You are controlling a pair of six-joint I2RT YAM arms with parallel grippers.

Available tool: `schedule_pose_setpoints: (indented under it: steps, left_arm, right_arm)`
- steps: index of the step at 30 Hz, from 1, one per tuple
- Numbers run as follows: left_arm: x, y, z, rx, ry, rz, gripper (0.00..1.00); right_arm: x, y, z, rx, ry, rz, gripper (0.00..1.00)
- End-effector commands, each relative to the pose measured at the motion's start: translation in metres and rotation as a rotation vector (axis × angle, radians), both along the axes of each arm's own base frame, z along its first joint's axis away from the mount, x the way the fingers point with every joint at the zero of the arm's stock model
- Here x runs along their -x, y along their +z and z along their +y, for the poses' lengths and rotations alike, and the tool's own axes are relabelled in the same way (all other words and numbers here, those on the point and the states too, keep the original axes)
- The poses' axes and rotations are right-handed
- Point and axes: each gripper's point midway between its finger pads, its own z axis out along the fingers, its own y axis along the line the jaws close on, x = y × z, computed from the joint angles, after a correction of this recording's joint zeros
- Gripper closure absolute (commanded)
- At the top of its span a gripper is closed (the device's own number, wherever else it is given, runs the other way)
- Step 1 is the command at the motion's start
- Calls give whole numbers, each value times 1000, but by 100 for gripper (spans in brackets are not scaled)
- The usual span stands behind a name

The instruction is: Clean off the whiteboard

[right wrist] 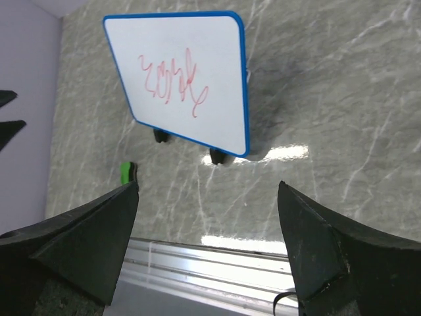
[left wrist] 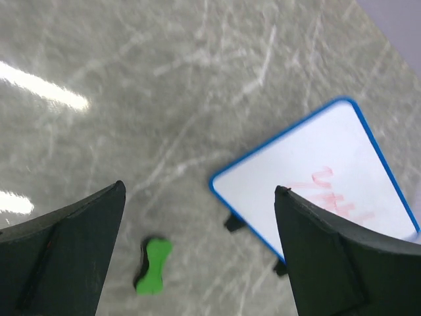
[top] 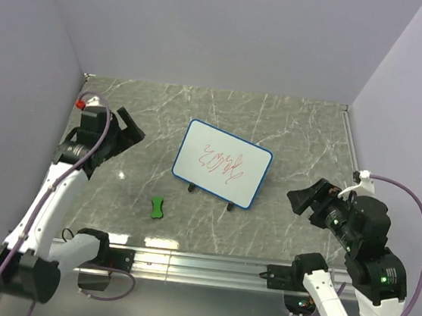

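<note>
**Whiteboard standing marked at mid-table, both pincers gaping and holding nothing**

The whiteboard (top: 222,164) is sitting near the middle of the grey marbled table (top: 298,130), between the two arms. It is resting on two small black feet (top: 190,189) along its near edge, and its blue-framed face is tilting up toward the overhead camera. A red scribble (top: 212,158) is running across the centre of the white face, and the rest of the face is showing no marks. The right wrist view is showing the same board (right wrist: 191,85) with the scribble (right wrist: 168,82) clear, while the left wrist view is catching only part of the board (left wrist: 329,171).

A green eraser (top: 158,208) is lying flat on the table, near the board's near-left corner but apart from it. It is showing in the left wrist view (left wrist: 153,265), and it is showing as a thin green sliver in the right wrist view (right wrist: 127,172).

The left pincer (top: 127,145) is hanging above the table to the left of the board, touching nothing, its fingers standing wide apart (left wrist: 199,191). The right pincer (top: 306,195) is hovering to the right of the board, pointing toward it, and its fingers are likewise spreading wide with nothing between them (right wrist: 208,185). A metal rail (top: 199,262) is running along the table's near edge.
</note>
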Motion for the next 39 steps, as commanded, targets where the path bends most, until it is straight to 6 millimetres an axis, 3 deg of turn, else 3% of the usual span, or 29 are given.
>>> schedule_pose_setpoints:
  steps: [1, 2, 4, 5, 6, 8, 12, 17, 20, 21, 23, 27, 31, 39]
  left_arm:
    - [46, -22, -25, 115, -93, 125, 0]
    - [60, -39, -30, 137, -111, 171, 1]
    - [83, -49, -37, 150, -129, 197, 1]
    - [95, -67, -36, 142, -119, 241, 0]
    - [105, -68, -43, 148, -152, 228, 1]
    - [119, -89, -48, 159, -168, 260, 1]
    - [136, -109, -59, 143, -210, 300, 1]
    - [131, -109, -60, 82, -166, 345, 1]
    - [133, -121, -65, 15, -151, 394, 1]
    - [131, -126, -72, 11, -163, 400, 3]
    - [131, -131, -87, 36, -188, 413, 19]
    - [120, -142, -90, -47, -177, 436, 21]
    - [111, -149, -93, -87, -200, 427, 31]
    - [108, -179, -97, -130, -237, 472, 40]
  right_arm:
    - [10, 5, 10, -55, 51, -28, 7]
    - [12, 3, 11, -61, 55, -25, 7]
    - [16, -5, 13, -67, 64, -13, 7]
    - [18, -8, 13, -69, 66, -9, 7]
    - [19, -10, 13, -70, 69, -9, 7]
    - [23, -17, 13, -62, 74, 12, 7]
    - [23, -21, 8, -36, 57, 17, 8]
    - [22, -22, -2, 18, 29, 40, 8]
    - [18, -23, -1, 29, 34, 37, 8]
    - [16, -27, -2, 35, 26, 48, 8]
    - [16, -31, -5, 39, 8, 72, 8]
    - [16, -31, -4, 37, 10, 74, 8]
    - [16, -31, -10, 69, -8, 80, 8]
    - [14, -29, -16, 94, -31, 84, 8]
